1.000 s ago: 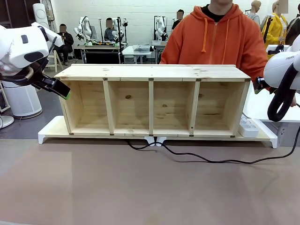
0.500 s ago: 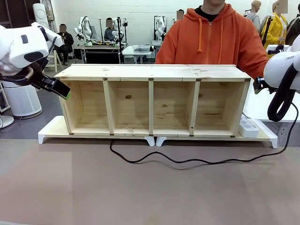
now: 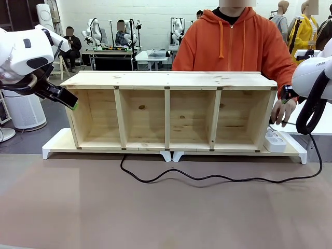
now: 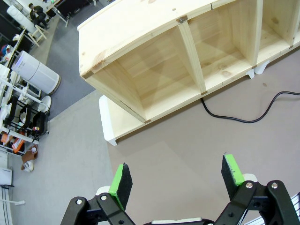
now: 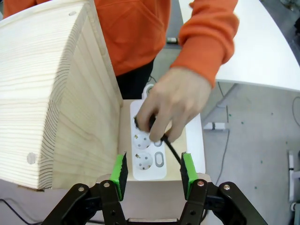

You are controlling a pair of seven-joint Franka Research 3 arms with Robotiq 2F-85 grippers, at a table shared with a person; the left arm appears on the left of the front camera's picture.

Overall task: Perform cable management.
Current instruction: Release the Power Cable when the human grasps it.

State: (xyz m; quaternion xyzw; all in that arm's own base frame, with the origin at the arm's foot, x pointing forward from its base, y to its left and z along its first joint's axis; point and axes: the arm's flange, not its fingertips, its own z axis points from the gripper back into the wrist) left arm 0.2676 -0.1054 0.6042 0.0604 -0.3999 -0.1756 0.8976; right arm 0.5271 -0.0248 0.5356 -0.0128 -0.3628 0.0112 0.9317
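The long thin black cable (image 3: 207, 178) is lying in wiggly curves on the brown table (image 3: 155, 212) in front of the long wooden shelf (image 3: 168, 111). A person's hand (image 5: 174, 105) is holding its plug over the white power strip (image 5: 149, 154) beside the shelf. The left gripper (image 4: 176, 180) and right gripper (image 5: 152, 172) are hanging with fingers apart, holding nothing.

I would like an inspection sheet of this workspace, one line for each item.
Surface: brown table, wooden shelf on white base.
Job's things: cable loose in front of shelf; person's hand holds its plug at power strip.
Clutter: nothing seen.
Grippers: left gripper open above table; right gripper open above power strip.
Cables: ribbed hose on right arm.
Surroundings: other tables, people behind.
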